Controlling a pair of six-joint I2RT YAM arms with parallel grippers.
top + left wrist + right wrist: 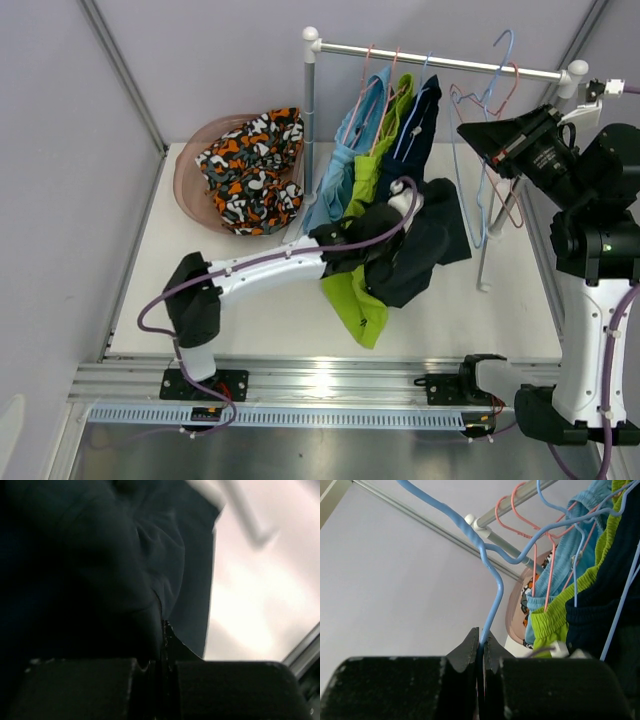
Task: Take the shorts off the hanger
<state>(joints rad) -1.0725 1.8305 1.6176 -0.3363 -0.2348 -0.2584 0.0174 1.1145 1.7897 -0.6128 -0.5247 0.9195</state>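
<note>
My left gripper (385,238) is shut on a dark navy pair of shorts (432,235), bunched low in front of the rack; dark cloth fills the left wrist view (165,555) around the closed gripper (162,630). My right gripper (472,133) is shut on the wire of an empty blue hanger (497,70), seen pinched in the right wrist view (492,595) by the gripper (481,641). Light blue shorts (345,160), lime green shorts (362,300) and a second navy pair (420,125) hang on the rail (450,62). The orange-black-white shorts (250,165) lie in a basket.
A pink basket (185,185) stands at the back left. The rack's left post (310,120) and right leg (490,240) stand on the table. An empty pink hanger hangs near my right gripper. Grey walls close the left and back.
</note>
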